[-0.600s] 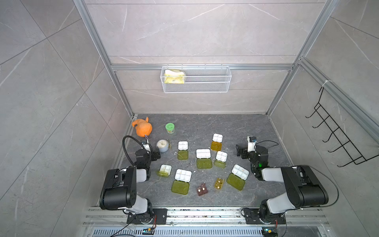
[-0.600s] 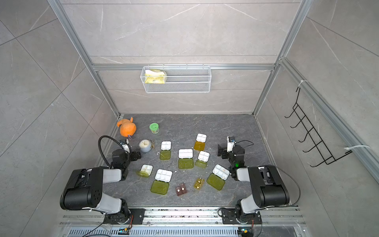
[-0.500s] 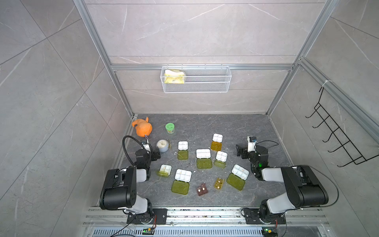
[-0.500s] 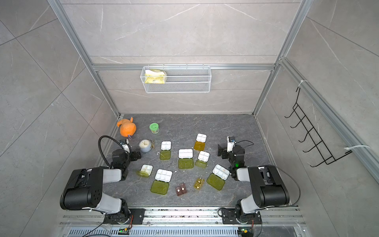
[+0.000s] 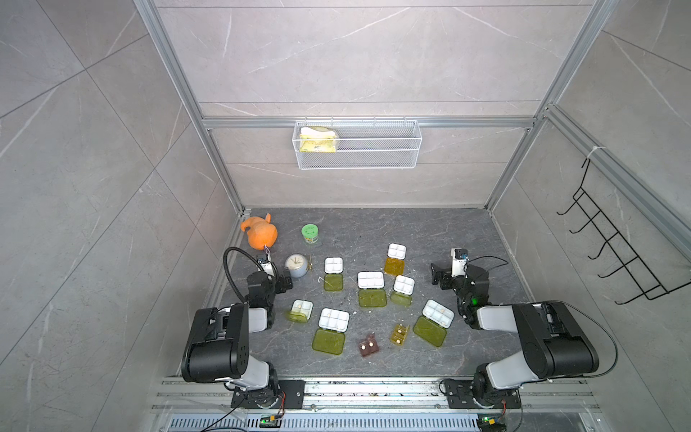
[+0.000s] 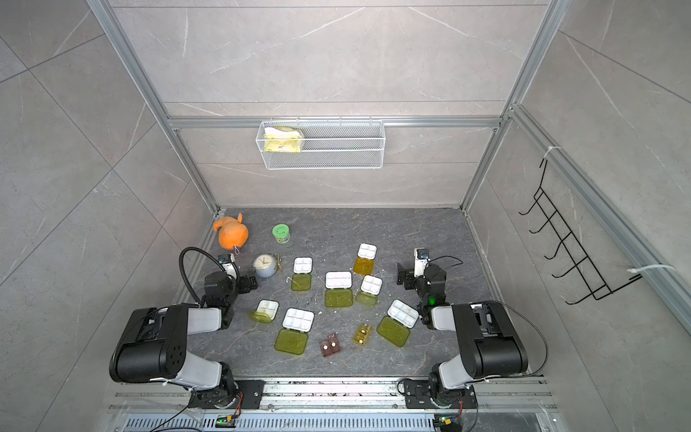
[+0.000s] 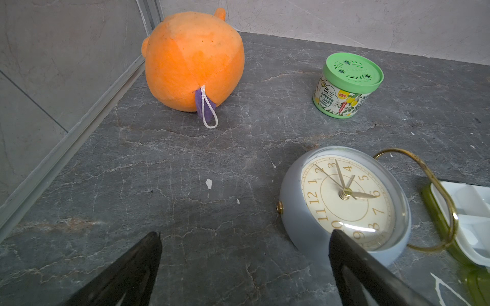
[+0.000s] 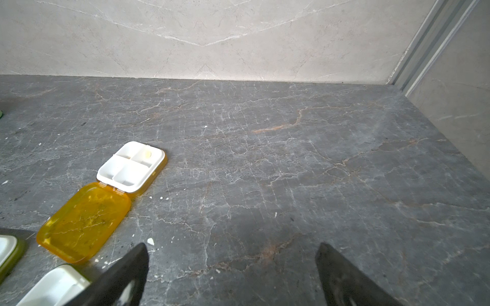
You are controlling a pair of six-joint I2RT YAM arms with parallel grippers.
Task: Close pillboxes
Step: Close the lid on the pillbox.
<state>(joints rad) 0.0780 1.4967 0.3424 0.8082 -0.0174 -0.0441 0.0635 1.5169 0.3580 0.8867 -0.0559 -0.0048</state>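
Observation:
Several pillboxes lie open on the dark stone table, with white trays and yellow-green lids flat beside them, such as one mid-table (image 5: 371, 279) and one at the front (image 5: 334, 319). One pillbox (image 5: 302, 307) has its lid half raised. An orange-lidded pillbox (image 5: 396, 250) (image 8: 131, 165) lies farthest back. A tiny brown box (image 5: 368, 347) and a tiny amber box (image 5: 399, 334) lie open near the front. My left gripper (image 5: 284, 280) (image 7: 245, 234) is open and empty beside the clock. My right gripper (image 5: 437, 275) (image 8: 232, 246) is open over bare table, right of the orange-lidded box.
A small grey clock (image 7: 344, 201) with a brass loop lies close to one left finger. An orange plush toy (image 7: 193, 58) and a green-lidded jar (image 7: 347, 84) stand at the back left. A wire basket (image 5: 357, 149) hangs on the back wall. Frame posts edge the table.

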